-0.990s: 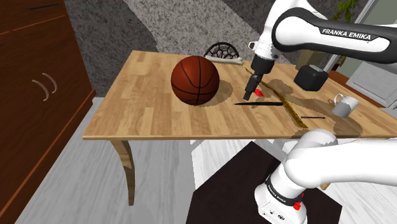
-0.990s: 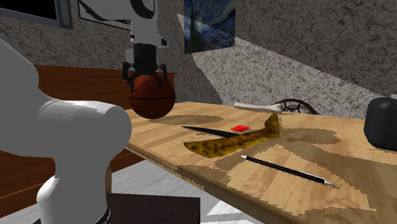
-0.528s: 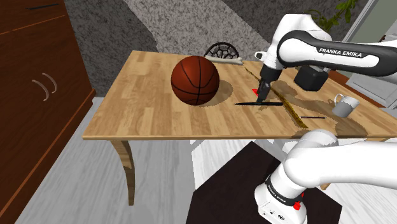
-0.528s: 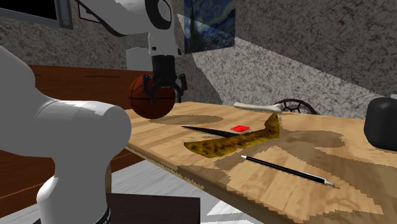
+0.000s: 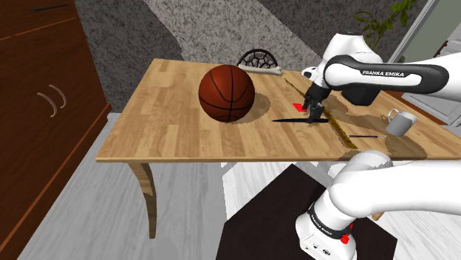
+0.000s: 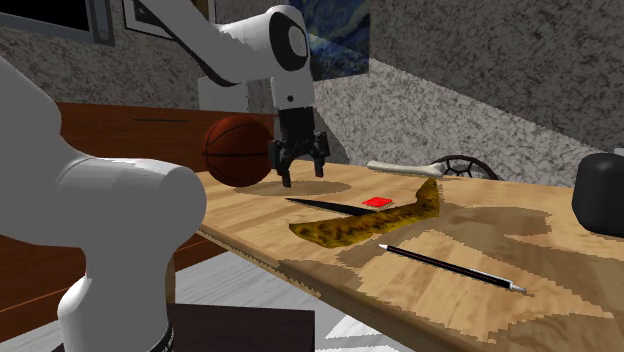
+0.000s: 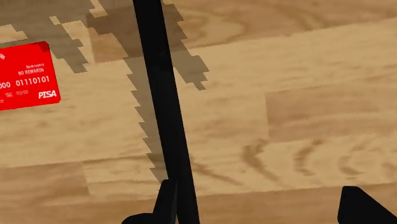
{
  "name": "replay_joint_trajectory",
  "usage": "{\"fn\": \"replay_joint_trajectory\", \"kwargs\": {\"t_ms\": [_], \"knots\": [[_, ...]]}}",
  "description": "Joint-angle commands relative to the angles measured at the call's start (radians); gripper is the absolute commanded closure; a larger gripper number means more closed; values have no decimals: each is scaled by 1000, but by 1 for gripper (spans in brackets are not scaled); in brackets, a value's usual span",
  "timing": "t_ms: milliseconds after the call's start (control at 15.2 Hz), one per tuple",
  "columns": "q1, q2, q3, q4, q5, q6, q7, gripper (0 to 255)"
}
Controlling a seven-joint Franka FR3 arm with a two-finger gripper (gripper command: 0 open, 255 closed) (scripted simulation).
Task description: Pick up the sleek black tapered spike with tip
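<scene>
The black tapered spike [image 5: 299,119] lies flat on the wooden table [image 5: 162,118], its point aimed at the basketball. In the second exterior view the spike [image 6: 325,206] rests just in front of a red card [image 6: 377,202]. My gripper [image 5: 313,117] hangs low over the spike's thick end. Its fingers are open and hold nothing [image 6: 300,178]. From the wrist, the spike [image 7: 162,108] runs lengthwise right beside one finger [image 7: 159,207], while the other finger [image 7: 362,207] stands far off. The gripper [image 7: 261,213] is centred to one side of the spike.
A basketball [image 5: 227,93] sits beyond the spike's tip. The red card [image 5: 298,107], a long yellow-brown strip [image 6: 370,225] and a thin black pen [image 6: 450,267] lie close by. A grey mug [image 5: 399,122], a chair and a black box [image 6: 600,195] stand farther off.
The gripper has come down from well above the table to just over the spike's thick end, shifting away from the basketball. Its fingers stay open. Nothing on the table has moved.
</scene>
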Motion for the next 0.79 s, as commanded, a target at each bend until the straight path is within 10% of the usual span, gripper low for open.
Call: {"fn": "replay_joint_trajectory", "kwargs": {"t_ms": [0, 726], "knots": [[7, 38, -64, 13, -51, 58, -95, 0], [50, 190, -243, 0, -154, 292, -248, 0]]}}
